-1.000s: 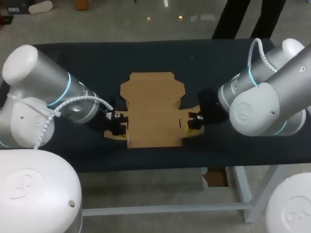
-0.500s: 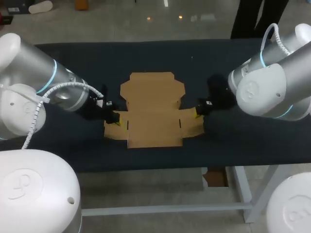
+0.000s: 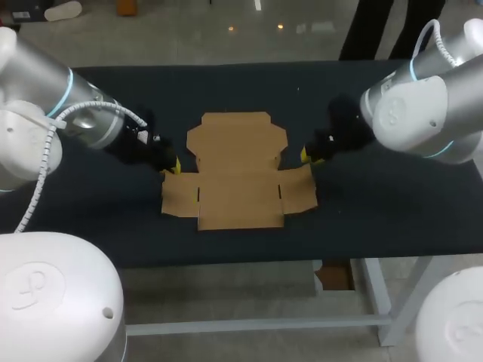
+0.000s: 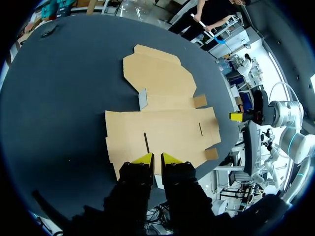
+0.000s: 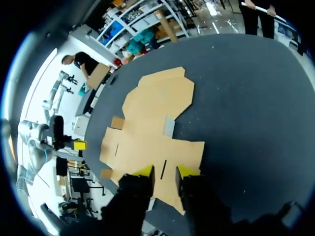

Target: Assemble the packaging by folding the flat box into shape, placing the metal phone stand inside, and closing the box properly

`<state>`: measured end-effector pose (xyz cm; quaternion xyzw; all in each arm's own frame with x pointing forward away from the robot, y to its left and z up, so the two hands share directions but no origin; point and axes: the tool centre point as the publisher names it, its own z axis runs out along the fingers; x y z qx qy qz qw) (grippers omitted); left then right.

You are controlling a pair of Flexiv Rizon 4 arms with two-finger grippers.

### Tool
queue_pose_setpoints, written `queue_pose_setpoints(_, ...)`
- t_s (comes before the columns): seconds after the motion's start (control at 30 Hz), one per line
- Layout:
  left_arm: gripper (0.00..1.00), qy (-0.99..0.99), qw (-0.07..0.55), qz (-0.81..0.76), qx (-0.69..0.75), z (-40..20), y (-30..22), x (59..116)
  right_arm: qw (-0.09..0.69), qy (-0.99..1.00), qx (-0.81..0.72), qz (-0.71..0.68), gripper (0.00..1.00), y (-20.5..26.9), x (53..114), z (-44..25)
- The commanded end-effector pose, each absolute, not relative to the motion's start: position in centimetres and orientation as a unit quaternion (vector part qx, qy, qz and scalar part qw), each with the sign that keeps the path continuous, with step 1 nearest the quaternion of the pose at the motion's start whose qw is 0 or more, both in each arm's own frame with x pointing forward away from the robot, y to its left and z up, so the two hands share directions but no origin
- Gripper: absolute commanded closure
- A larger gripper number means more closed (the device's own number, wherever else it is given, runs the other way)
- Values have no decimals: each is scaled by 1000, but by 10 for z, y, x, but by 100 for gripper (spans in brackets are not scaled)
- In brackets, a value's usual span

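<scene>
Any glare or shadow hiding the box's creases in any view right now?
Head view: box evenly lit, no glare, creases faint. Left wrist view: slots and creases plain, no shadow across them. Right wrist view: the same.

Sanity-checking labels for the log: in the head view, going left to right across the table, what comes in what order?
left arm → left end effector → box → right end effector → right arm

Flat box (image 4: 162, 123) just ahead of left gripper (image 4: 157, 158).
</scene>
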<state>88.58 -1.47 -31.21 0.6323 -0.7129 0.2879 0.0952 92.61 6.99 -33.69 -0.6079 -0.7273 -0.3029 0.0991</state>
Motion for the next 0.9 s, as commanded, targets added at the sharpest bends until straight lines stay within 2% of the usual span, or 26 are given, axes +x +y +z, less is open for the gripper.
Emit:
queue_pose_setpoints(0.03,76,-715,99,284,631,-310,-9,896,160,-715,-587,-344,66,65,939,-336)
queue_pose_setpoints(0.1,65,-715,98,286,630,-308,-4,901,159,-713,-591,-342,63,64,942,-335)
queue_pose_setpoints(0.17,62,-715,97,287,630,-307,0,906,159,-710,-592,-346,61,64,944,-333)
queue_pose_setpoints(0.23,53,-715,97,288,630,-305,5,910,165,-705,-593,-352,58,62,947,-332)
queue_pose_setpoints(0.3,33,-714,101,291,629,-303,10,915,170,-699,-596,-357,52,59,950,-332)
queue_pose_setpoints(0.33,27,-713,104,293,628,-302,13,918,173,-697,-595,-360,52,58,952,-332)
queue_pose_setpoints(0.37,11,-713,109,298,625,-301,15,920,175,-694,-597,-363,52,57,953,-333)
queue_pose_setpoints(0.4,0,-713,111,300,624,-300,18,922,181,-690,-596,-369,52,56,955,-334)
queue_pose_setpoints(0.43,0,-713,113,301,623,-299,19,923,182,-688,-597,-369,51,56,956,-334)
queue_pose_setpoints(0.47,0,-713,116,303,621,-298,22,926,181,-686,-601,-368,46,56,958,-335)
queue_pose_setpoints(0.5,0,-712,117,304,622,-297,24,928,185,-682,-603,-371,20,55,960,-335)
queue_pose_setpoints(0.53,0,-711,118,306,622,-296,26,930,186,-681,-603,-372,7,55,962,-336)
queue_pose_setpoints(0.6,0,-710,121,309,621,-294,29,934,188,-676,-606,-374,11,55,966,-336)
queue_pose_setpoints(0.73,0,-710,120,310,621,-290,32,939,191,-673,-608,-374,9,55,974,-334)
queue_pose_setpoints(0.9,0,-707,121,313,623,-287,39,947,196,-668,-611,-376,12,56,981,-333)
